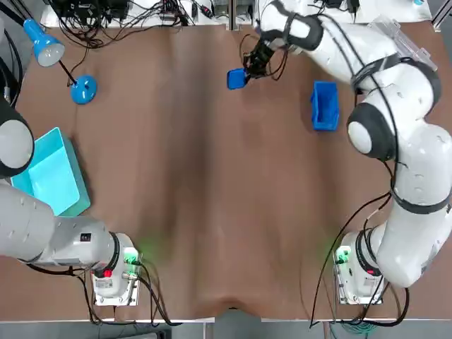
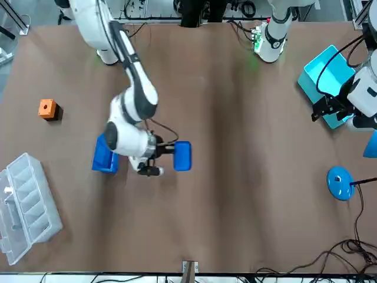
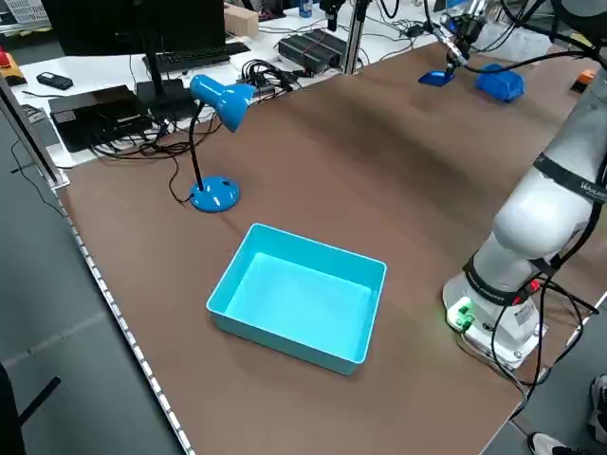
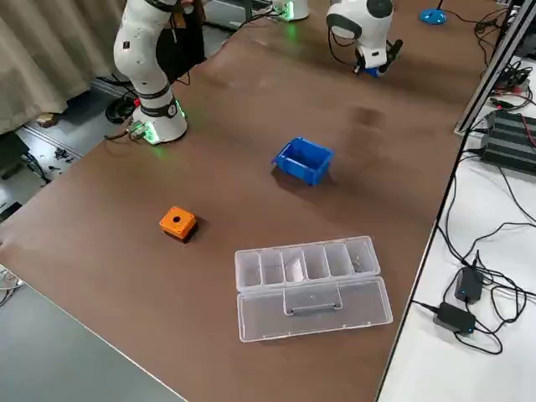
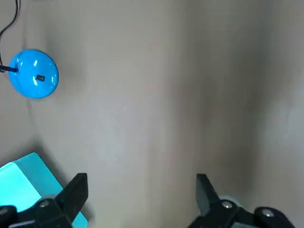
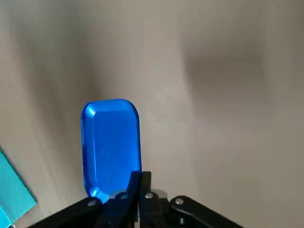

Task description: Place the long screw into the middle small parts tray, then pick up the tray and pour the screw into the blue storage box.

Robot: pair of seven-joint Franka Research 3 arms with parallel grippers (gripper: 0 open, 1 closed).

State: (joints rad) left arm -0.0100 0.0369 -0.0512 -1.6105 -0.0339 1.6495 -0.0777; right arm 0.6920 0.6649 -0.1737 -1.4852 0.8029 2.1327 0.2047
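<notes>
My right gripper [image 1: 248,70] is shut on one short edge of a small blue parts tray [image 1: 236,78] at the far middle of the table. In the right wrist view the tray [image 6: 111,142] lies flat with rounded corners, pinched between the closed fingers [image 6: 134,183], and no screw shows in it. The blue storage box [image 1: 325,106] stands to the tray's right, a short way off; in the front view the box [image 2: 103,155] is partly behind the arm. The long screw is not visible anywhere. My left gripper [image 5: 141,179] hangs open near the teal bin.
A teal bin [image 1: 48,173] sits at the left edge, with a blue desk lamp [image 1: 82,90] beyond it. An orange cube [image 2: 48,108] and a clear compartment case [image 2: 25,197] lie on the robot's right side. Cables run along the far edge.
</notes>
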